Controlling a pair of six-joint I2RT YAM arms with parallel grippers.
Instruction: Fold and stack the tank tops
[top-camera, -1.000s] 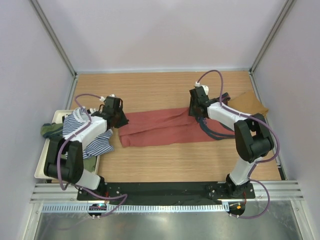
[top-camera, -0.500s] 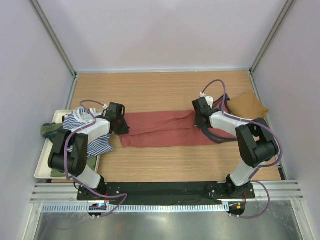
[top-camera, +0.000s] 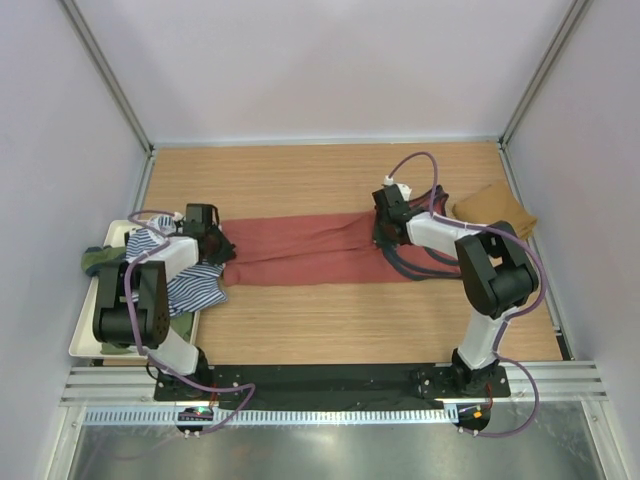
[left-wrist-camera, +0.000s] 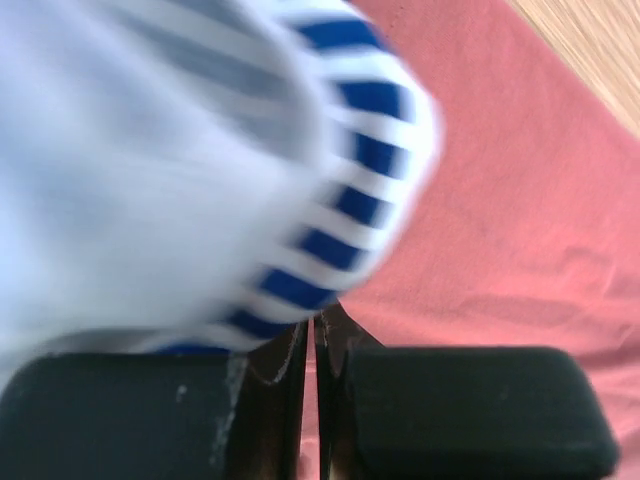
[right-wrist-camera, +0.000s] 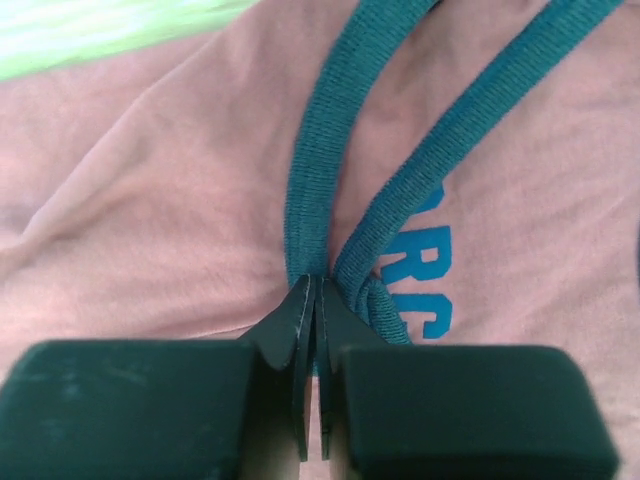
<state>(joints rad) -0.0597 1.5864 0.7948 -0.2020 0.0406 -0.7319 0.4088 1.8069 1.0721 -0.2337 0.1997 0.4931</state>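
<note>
Right tool (right-wrist-camera: 312, 300) is clenching the navy straps (right-wrist-camera: 312, 150) of the red top (top-camera: 300, 250). Left tool (left-wrist-camera: 312, 345) is pinching shut on the top's other end. Top is lying stretched flat across the bench (top-camera: 300, 180): rust-red, its blue lettering showing only in the right wrist view. Overhead view is showing the tan top (top-camera: 492, 208), folded at right, and the tray (top-camera: 85, 340) at left, holding the striped top (top-camera: 185, 285) and green top (top-camera: 98, 260).
</note>
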